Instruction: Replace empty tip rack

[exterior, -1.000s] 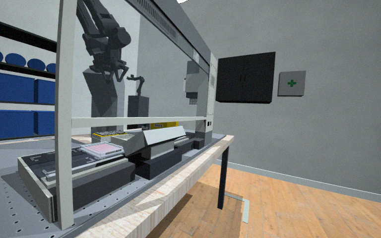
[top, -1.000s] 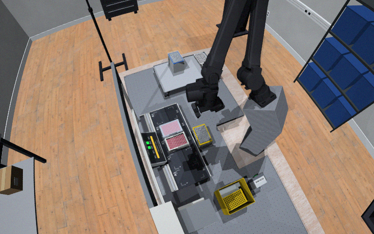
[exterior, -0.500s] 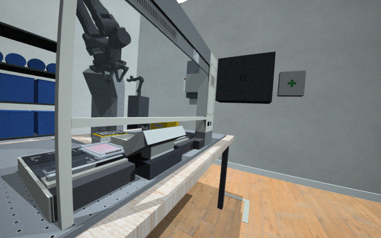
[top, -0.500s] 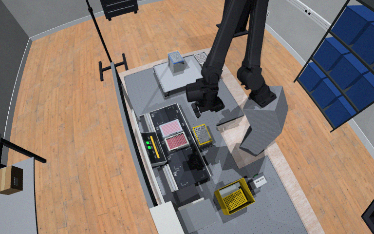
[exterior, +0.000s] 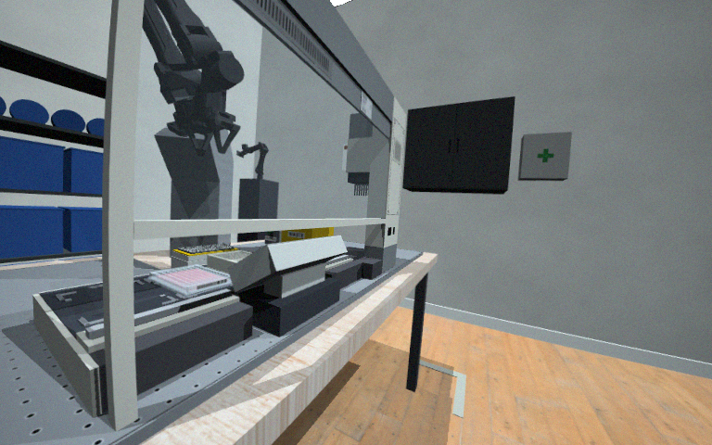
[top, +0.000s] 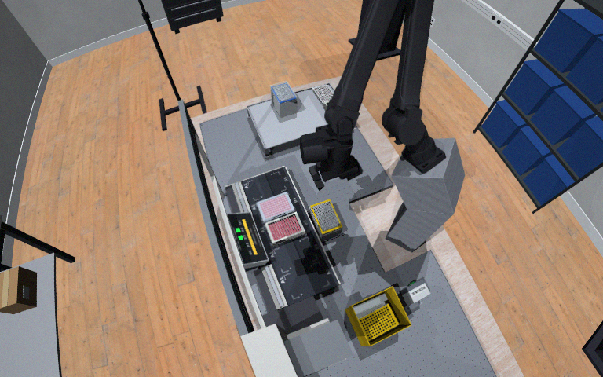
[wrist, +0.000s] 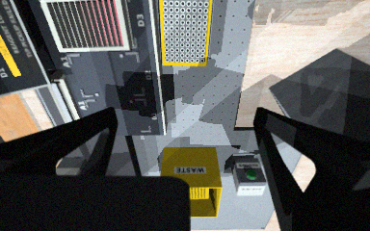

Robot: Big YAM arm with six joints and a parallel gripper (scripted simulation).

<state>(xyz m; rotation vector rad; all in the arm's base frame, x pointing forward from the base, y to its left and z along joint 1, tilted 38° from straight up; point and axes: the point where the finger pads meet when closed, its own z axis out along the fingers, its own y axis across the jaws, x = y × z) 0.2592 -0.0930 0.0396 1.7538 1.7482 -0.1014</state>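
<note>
Wrist view shows the gripper (wrist: 185, 113) spread wide with nothing between its fingers, hanging high above the bench. Straight ahead of the fingertips sits the yellow-rimmed 200 uL tip rack (wrist: 185, 31), cover off, parked just outside the deck's edge rather than on it. That looks like the spare nest, a sensible stop for changing grip before the final placement. Deck position D1 (wrist: 140, 103) lies between the rack and the left finger. It is bare, only its locator marks and the arm's shadow on it, so the swap is half done.

Below the palm stands the WASTE bin (wrist: 191, 170). In the top view it holds a yellow perforated empty rack (top: 378, 322) and a pale grey piece that is probably the cover. Both appear to lie inside the rim. The RESUME box (wrist: 250, 179) sits just beside the bin, toward the right finger, its key (wrist: 250, 174) unlit green. It should stay untouched while D1 is bare.

Ahead and to the left finger's side is the 12-trough reservoir (wrist: 87, 24) at D3, open. The rack's path to D1 should run along the deck's outer edge and away from the troughs. That side offers open bench, and D2 gives a buffer.
</note>
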